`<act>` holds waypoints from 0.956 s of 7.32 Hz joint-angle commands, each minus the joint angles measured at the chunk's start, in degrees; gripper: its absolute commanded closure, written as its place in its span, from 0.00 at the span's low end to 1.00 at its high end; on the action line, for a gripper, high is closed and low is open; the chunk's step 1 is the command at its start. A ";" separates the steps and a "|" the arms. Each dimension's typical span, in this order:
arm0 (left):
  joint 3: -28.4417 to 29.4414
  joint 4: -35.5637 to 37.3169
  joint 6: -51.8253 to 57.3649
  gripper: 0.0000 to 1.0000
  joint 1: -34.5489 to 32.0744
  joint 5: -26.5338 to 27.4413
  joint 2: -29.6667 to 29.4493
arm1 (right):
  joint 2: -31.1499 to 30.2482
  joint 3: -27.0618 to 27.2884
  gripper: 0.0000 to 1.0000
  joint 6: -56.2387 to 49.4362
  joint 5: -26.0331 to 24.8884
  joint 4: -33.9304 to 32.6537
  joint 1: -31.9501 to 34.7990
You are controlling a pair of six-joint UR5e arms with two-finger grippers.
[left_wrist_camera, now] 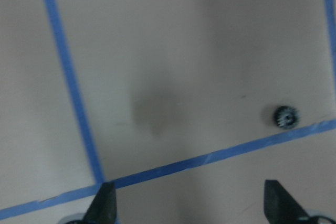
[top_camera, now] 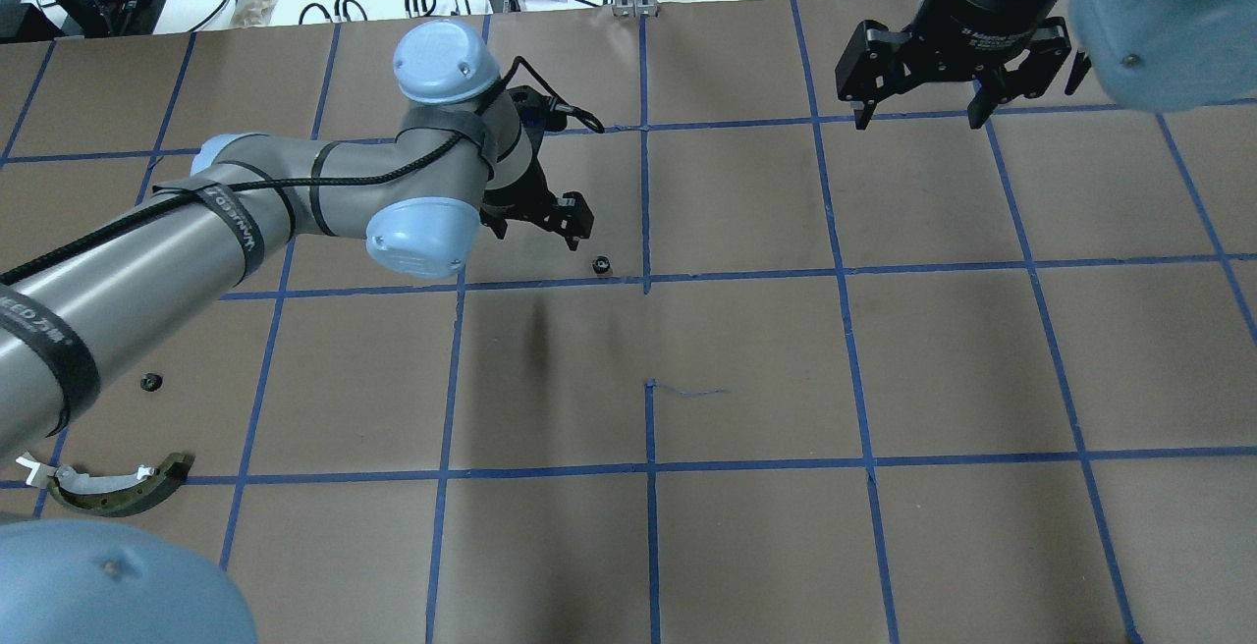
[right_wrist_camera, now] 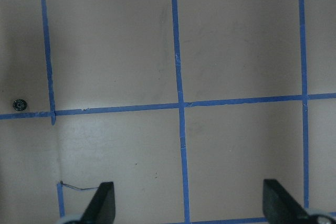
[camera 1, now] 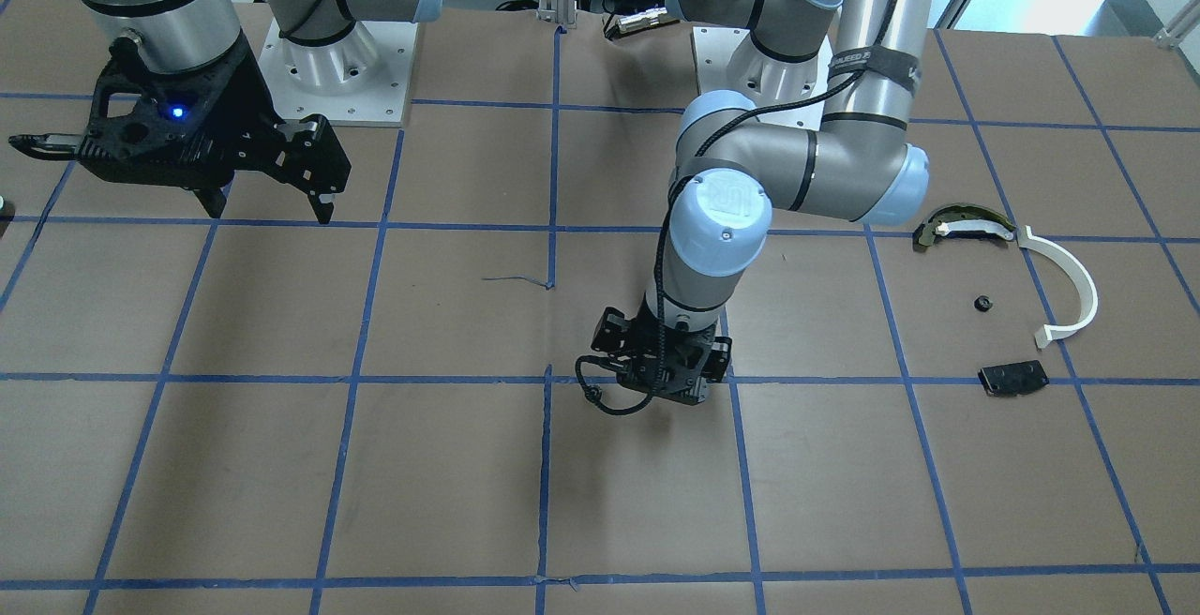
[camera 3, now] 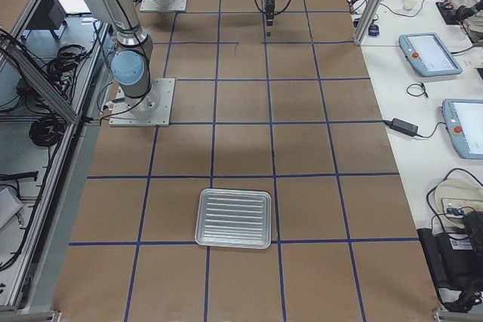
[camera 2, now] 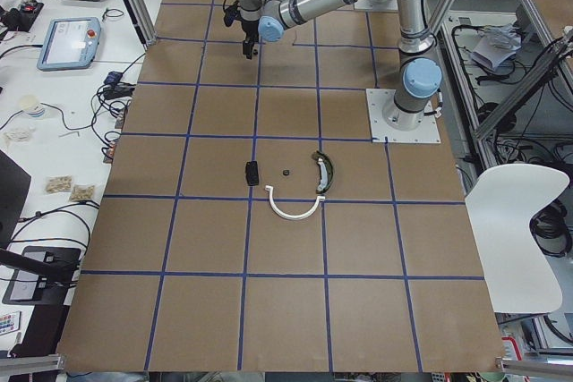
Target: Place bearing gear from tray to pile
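Bearing gear (top_camera: 601, 264) lying flat on the brown table (top_camera: 746, 369), just beside a blue tape line (top_camera: 746, 276) and out of the tray (camera 3: 234, 219), itself far down the table. Hovering close by, left gripper (top_camera: 535, 222), fingers spread wide and holding nothing; in the wrist view, gear ahead of the fingertips, off to one side. Over the table's other half, right gripper (top_camera: 918, 116), likewise wide open and empty. Well apart from all this, the pile: white half-ring strip (camera 1: 1069, 287), dark curved piece with white band (camera 1: 966, 224), flat black plate (camera 1: 1012, 378), second small dark gear (camera 1: 982, 303) between them.
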 commanded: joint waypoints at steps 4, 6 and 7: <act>-0.22 7.62 -2.20 0.00 -3.46 0.16 -6.43 | -0.07 0.36 0.00 -3.44 -0.60 0.43 0.15; 0.05 8.85 -2.29 0.11 -3.55 -0.01 -7.49 | 0.37 0.28 0.00 -3.26 0.01 0.34 0.24; 0.05 8.85 -2.38 0.21 -3.63 0.16 -7.58 | 0.45 0.02 0.00 -3.26 -0.07 0.34 0.24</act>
